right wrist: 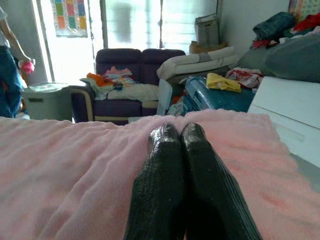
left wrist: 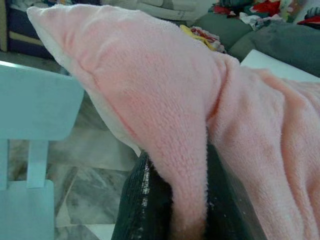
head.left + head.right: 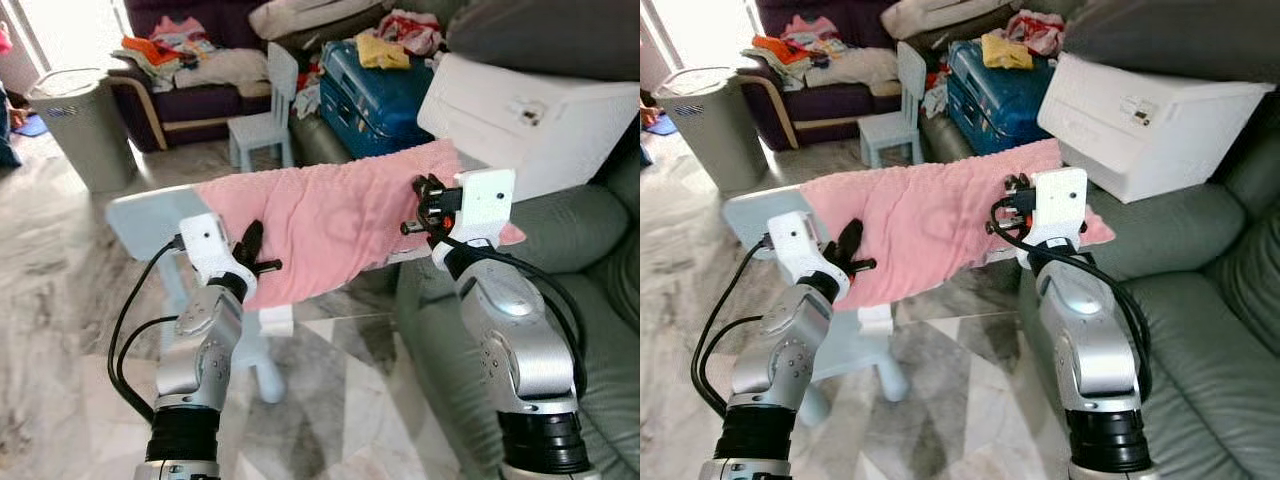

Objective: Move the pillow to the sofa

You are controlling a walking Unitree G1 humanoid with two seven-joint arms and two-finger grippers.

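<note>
The flat pink fleece pillow hangs in the air between the two arms, stretched like a limp, nubbly sheet from near left to far right, its pile soft and slightly creased along the middle. The left gripper has its jaws clamped on the pillow's near left edge, and in the left wrist view a fold of pink fleece is pinched tight between the ribbed black fingers. The right gripper sits at the pillow's right end; in the right wrist view its fingers lie pressed together on top of the fleece, so I cannot tell whether they hold any of it. Under and behind the pillow on the left stands a pale blue plastic child's chair on the grey-veined marble floor. To the right is the grey-green leather sofa, smooth and padded, with a white boxy plastic case resting on it. Farther back are a blue hard-shell suitcase, a second small pale blue chair, a grey lidded bin and a dark purple sofa heaped with clothes. A person in blue trousers stands at the far left.
</note>
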